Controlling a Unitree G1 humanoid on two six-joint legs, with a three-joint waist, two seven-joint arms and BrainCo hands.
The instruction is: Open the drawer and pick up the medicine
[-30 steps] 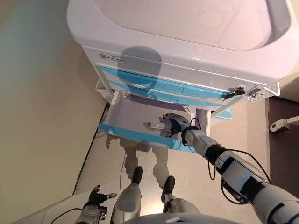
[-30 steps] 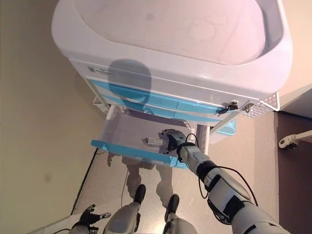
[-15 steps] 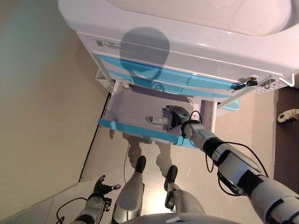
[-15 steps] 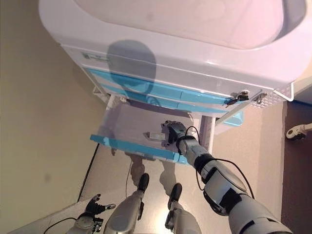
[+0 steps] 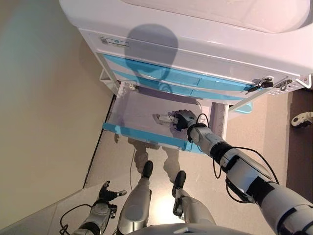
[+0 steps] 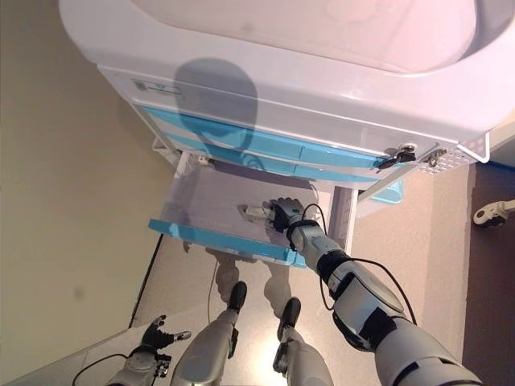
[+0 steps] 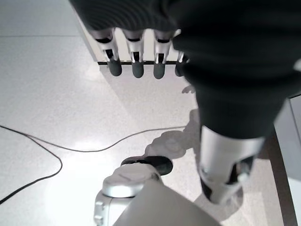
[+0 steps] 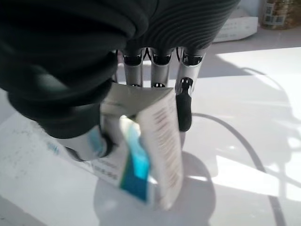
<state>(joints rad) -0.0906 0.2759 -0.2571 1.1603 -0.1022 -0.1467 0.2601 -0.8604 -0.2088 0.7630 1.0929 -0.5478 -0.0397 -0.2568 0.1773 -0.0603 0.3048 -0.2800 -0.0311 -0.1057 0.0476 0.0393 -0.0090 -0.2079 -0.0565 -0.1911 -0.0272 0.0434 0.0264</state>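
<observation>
The lowest drawer of the white cart stands pulled out, with a blue front rail. My right hand is inside it, fingers curled round a small white medicine box with a blue-green stripe. The right wrist view shows the thumb and fingers pinching the box just above the white drawer floor. My left hand hangs low by the floor, away from the cart, with its fingers straight and empty.
Two shut blue drawers sit above the open one. A beige wall runs along the left. A wheeled base stands on the floor at far right. A wire basket hangs on the cart's right side.
My right hand has moved a little deeper into the drawer and closed on the box, which now sits in its grasp. The camera has shifted slightly.
</observation>
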